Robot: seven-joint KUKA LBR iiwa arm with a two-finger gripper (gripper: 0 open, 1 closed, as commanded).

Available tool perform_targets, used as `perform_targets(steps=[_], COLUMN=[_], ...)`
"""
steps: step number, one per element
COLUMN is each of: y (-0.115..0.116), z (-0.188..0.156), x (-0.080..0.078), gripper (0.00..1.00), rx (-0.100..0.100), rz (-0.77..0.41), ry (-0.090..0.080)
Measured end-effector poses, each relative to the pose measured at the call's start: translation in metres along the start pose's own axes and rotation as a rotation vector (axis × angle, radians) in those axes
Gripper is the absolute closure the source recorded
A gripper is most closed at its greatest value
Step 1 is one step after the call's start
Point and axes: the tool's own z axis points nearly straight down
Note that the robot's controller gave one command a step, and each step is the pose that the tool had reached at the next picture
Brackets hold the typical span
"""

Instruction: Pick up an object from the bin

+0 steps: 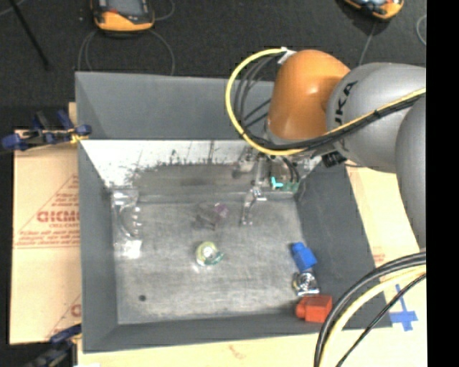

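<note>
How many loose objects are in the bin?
6: clear cup at left; purplish piece and pale round piece mid-floor; blue piece, metal piece, red block at right. Arm may hide more.

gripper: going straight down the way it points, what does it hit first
Probably bare bin floor: the gripper hangs just right of the small purplish thing, though depth is unclear.

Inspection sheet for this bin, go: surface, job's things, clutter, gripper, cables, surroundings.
Surface: grey metal bin, floor scuffed.
Job's things: clear cup at left; round pale piece mid-floor; small dark piece behind it; blue piece, metal piece, red block in the near right corner.
Clutter: nothing seen.
Gripper: gripper low near the far wall, right of the dark piece.
Cables: yellow and black cables loop round the orange wrist cover.
Surroundings: orange-and-black device beyond the bin.
</note>
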Motion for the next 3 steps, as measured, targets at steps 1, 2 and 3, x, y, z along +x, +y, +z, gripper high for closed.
perform_targets(steps=[1, 2, 3], y=[0.027, 0.027, 0.038], z=[0.092, 0.089, -0.042], x=[0.007, 0.005, 0.018], gripper=[0.0, 1.0, 1.0], rx=[-0.003, -0.003, 0.001], rz=[0.224, 0.223, -0.034], ry=[-0.014, -0.019, -0.015])
